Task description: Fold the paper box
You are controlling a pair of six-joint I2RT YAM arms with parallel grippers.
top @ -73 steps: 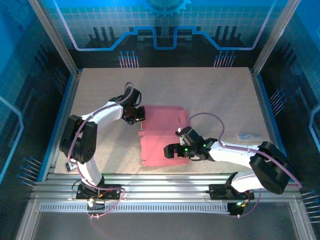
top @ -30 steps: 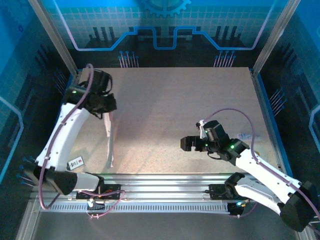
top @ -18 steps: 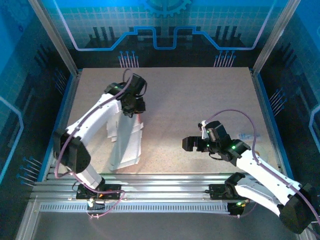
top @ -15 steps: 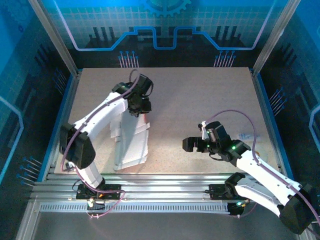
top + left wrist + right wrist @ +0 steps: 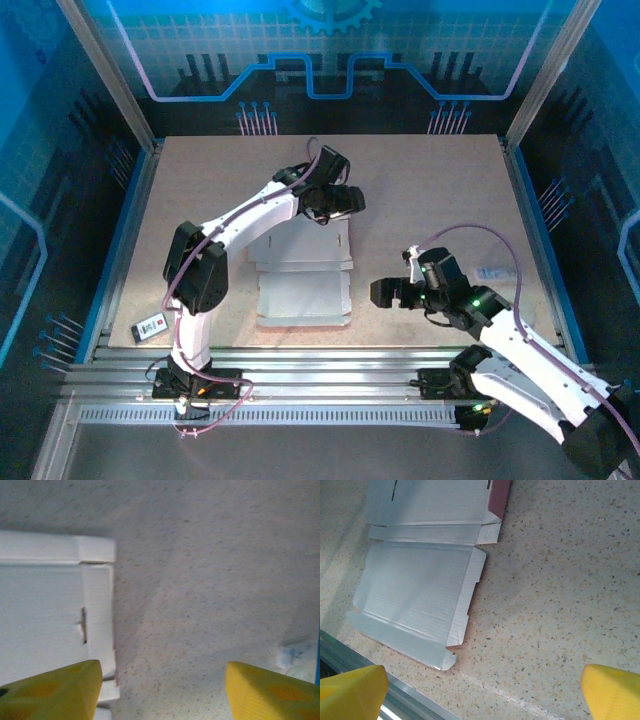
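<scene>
My left pincer (image 5: pixel 160 682) hangs released over the table (image 5: pixel 430 190), at the far right corner of the paper box (image 5: pixel 300 290). The box lies flat mid-table, whitish face up. My right pincer (image 5: pixel 482 692), also released, hovers to its right. A small card (image 5: pixel 150 326) lies near left, its print too small to read.

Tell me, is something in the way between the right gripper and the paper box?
No, nothing visible is. Just bare table lies between the open right gripper and the box, which lies flat, white side up.
</scene>
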